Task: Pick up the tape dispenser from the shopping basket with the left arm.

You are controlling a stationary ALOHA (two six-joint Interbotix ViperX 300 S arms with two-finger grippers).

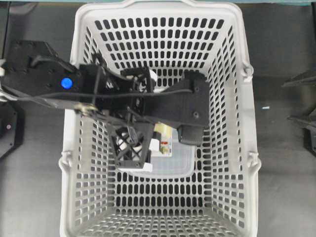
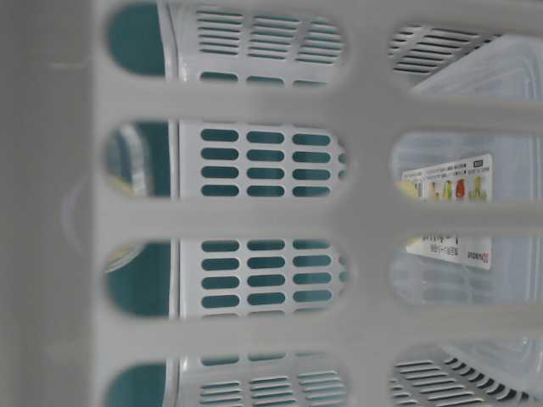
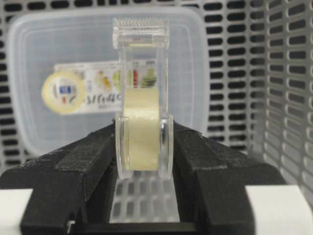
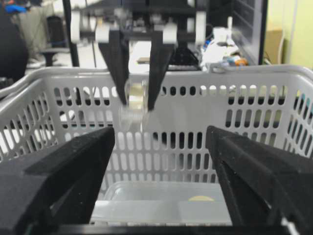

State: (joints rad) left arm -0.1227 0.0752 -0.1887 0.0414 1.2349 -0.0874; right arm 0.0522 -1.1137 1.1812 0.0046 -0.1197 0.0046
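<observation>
inside the shopping basket (image 1: 237, 98), the left gripper (image 3: 143, 147) clamped the tape dispenser (image 3: 142, 98), lifted above the clear plastic box (image 3: 39, 73) on the floor; the right gripper (image 4: 159, 166) stood wide.

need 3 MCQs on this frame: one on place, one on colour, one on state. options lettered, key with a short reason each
1. Where is the tape dispenser?
A. On the basket floor
B. Between the left gripper's fingers, raised above the floor
C. On the table outside the basket

2. What colour is the shopping basket?
A. Light grey
B. Red
C. Dark blue

3. What state is the right gripper in?
A. Shut on the dispenser
B. Shut on the clear box
C. Open, holding nothing

Key:
1 B: the left wrist view shows the left gripper clamping the tape roll, and the right wrist view shows it hanging near rim height.
2 A: pale grey slotted walls in every view.
3 C: its fingers stand wide apart with only the clear plastic box far below.
</observation>
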